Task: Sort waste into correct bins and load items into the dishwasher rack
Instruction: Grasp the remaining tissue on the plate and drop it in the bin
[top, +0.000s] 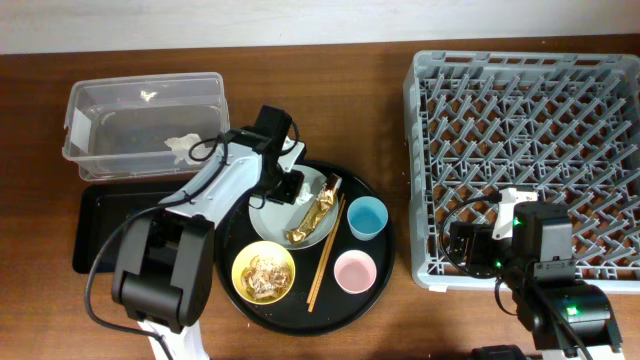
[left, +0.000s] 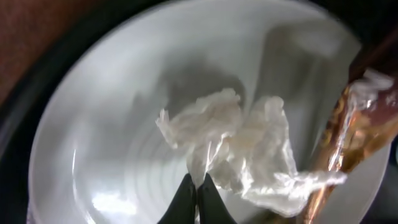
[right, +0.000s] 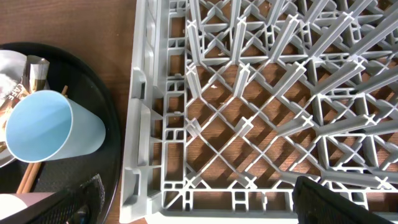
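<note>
Left gripper (left: 196, 182) looks pinched shut on the tissue's (left: 231, 138) near edge over the plate (left: 93, 137), and I see the clear tub (top: 120, 140) lying just beyond it, leftward.

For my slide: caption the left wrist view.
Left claw pinching crumpled white paper tissue on pale grey-green round plate.

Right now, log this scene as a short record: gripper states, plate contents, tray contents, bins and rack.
left gripper: shut on tissue, over plate
right gripper: open, empty, above rack edge
plate: tissue, wrapper
round tray: plate, yellow bowl with scraps, blue cup, pink cup, chopsticks
clear tub: second tissue inside
black tray: nothing seen inside
rack: no items visible
</note>
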